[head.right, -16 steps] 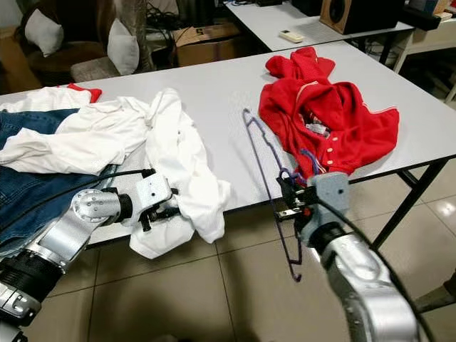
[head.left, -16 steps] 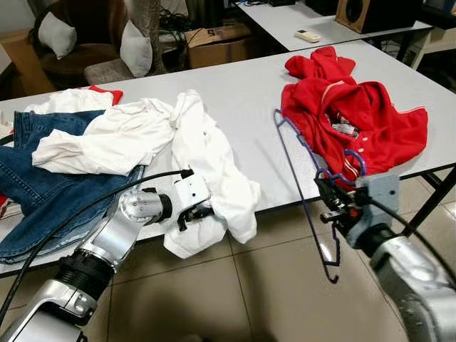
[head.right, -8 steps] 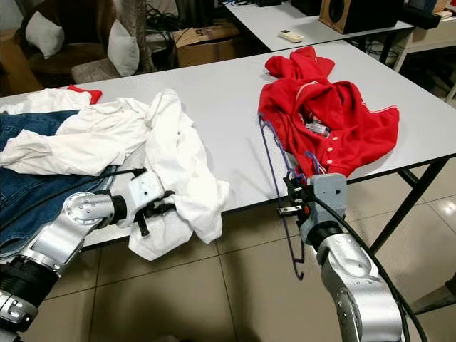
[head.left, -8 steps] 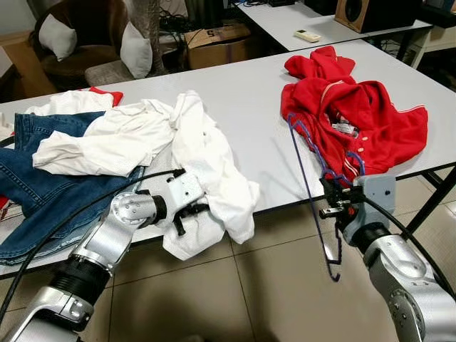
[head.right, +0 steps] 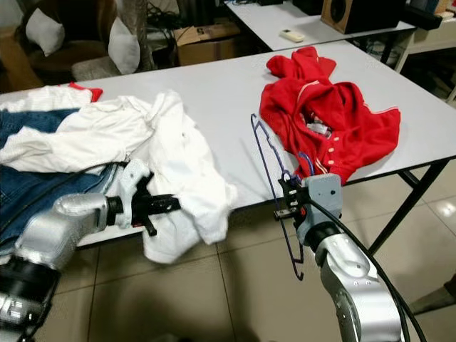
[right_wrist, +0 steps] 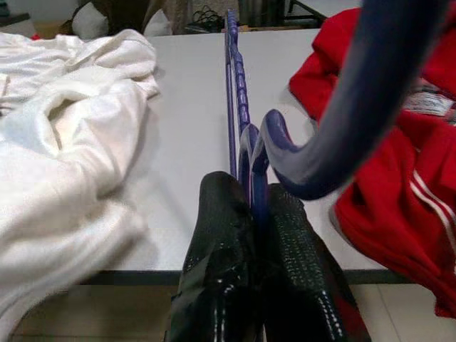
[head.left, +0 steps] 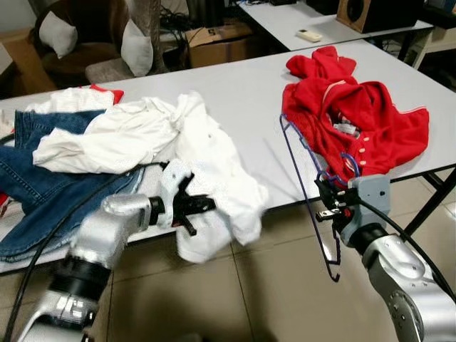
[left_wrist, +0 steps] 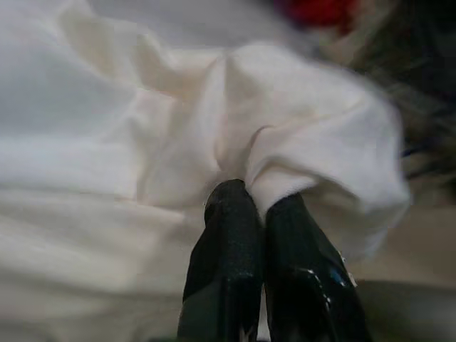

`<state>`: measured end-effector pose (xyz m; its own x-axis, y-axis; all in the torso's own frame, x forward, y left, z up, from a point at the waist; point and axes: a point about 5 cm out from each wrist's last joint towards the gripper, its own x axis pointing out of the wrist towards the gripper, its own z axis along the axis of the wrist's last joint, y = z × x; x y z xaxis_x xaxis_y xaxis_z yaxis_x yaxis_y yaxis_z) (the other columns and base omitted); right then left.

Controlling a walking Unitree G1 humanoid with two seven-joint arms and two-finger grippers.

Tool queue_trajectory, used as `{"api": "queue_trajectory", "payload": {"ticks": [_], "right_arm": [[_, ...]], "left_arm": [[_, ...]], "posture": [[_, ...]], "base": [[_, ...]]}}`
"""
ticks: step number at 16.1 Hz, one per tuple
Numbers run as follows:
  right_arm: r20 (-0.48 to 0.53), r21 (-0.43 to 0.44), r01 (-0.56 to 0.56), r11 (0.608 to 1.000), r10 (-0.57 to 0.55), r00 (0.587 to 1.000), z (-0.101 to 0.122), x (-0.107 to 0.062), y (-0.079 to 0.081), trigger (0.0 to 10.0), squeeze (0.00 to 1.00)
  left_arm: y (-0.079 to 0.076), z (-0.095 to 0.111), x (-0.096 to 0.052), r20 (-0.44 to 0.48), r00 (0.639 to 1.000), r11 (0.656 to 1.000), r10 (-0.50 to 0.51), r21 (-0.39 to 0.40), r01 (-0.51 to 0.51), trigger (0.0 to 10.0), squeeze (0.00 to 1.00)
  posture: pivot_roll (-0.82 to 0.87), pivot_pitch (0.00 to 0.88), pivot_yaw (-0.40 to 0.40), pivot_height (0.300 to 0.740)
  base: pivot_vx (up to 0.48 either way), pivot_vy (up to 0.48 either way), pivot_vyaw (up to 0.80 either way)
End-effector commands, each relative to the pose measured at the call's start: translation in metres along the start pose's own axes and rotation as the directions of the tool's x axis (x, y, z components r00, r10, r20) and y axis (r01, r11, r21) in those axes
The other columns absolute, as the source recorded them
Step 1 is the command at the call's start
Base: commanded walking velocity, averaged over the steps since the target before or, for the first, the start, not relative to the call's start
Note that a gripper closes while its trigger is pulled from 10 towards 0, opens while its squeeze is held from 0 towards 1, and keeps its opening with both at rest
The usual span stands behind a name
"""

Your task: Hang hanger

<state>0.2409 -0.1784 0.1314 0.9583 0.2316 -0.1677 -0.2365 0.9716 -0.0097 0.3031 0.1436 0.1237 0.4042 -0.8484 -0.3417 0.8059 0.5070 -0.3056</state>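
Observation:
A thin blue-purple hanger (head.left: 305, 178) hangs upright at the table's front edge, beside the red jacket (head.left: 356, 114). My right gripper (head.left: 329, 201) is shut on the hanger's neck, just below the hook (right_wrist: 342, 128); the black fingers (right_wrist: 228, 235) pinch the blue wire. My left gripper (head.left: 199, 206) is shut on the hem of a white shirt (head.left: 206, 164) that drapes over the front edge. In the left wrist view the white cloth (left_wrist: 271, 164) bunches up between the two fingers (left_wrist: 228, 235).
The white table (head.left: 249, 92) also carries blue jeans (head.left: 35, 178) and another white garment (head.left: 100, 135) on the left. A second table with a remote (head.left: 308, 35), a cardboard box (head.left: 217, 43) and a chair with cushions (head.left: 135, 46) stand behind. Tiled floor lies below.
My left gripper has swung to point right and pulled the white shirt's hem outward over the edge. The hanger in my right gripper has tilted slightly back to the left.

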Motion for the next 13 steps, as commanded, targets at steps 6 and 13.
{"api": "queue_trajectory", "payload": {"ticks": [6,13], "right_arm": [[0.043,0.078,0.041,0.996,-0.045,0.998,0.005,0.002,-0.005,10.0,0.0],[0.035,0.056,0.019,0.998,-0.021,0.999,0.002,0.0,-0.003,10.0,0.0]], "left_arm": [[0.067,0.026,-0.008,0.24,0.788,0.697,0.568,-0.649,-0.304,0.0,0.0],[0.051,0.016,0.001,0.175,0.884,0.828,0.434,-0.463,-0.315,0.0,0.0]], "posture": [[-0.15,0.0,0.11,0.74],[-0.14,0.0,0.101,0.74]], "base": [[0.0,0.0,0.0],[0.0,0.0,0.0]]}}
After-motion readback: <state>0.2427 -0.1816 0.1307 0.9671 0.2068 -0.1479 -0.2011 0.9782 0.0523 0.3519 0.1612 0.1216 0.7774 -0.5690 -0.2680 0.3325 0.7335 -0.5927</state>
